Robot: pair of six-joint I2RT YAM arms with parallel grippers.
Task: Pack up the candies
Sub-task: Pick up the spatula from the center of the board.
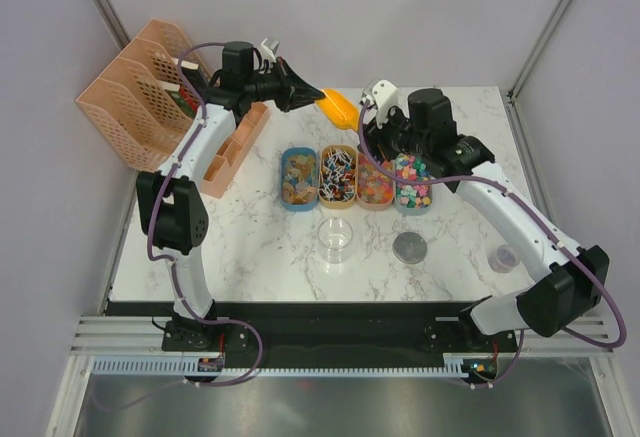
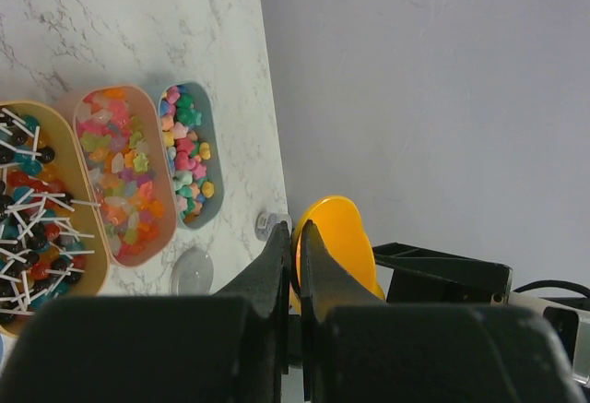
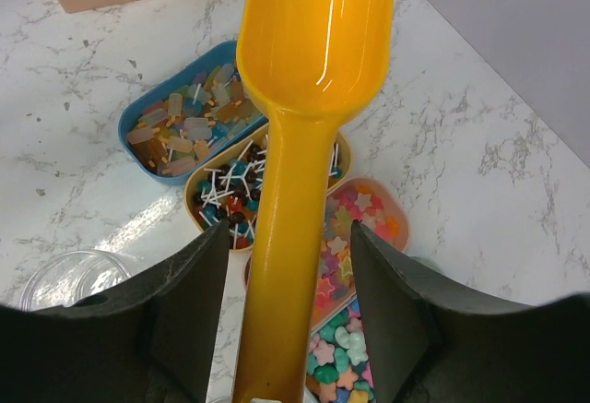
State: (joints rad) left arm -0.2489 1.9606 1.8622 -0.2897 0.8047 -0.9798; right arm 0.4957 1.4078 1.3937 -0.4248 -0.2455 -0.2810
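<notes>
Left claw [image 2: 295, 237] is clenched on the bowl end of the yellow scoop [image 3: 318, 25], held aloft. Right claw [image 3: 288, 237] gapes wide either side of its handle. The candies [image 1: 357, 179] sit in four oval trays [image 1: 299, 208] on the surface [image 1: 250, 247].

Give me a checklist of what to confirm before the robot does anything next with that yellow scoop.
1. The left gripper pinches the scoop by its bowl: ok.
2. The right gripper sits open around the handle: ok, not yet closed.
3. The scoop is empty: ok.
4. The candies fill all four trays: ok.
5. The clear cup stands upright by the trays: ok.
6. The left grip is firm enough: cannot tell.
</notes>
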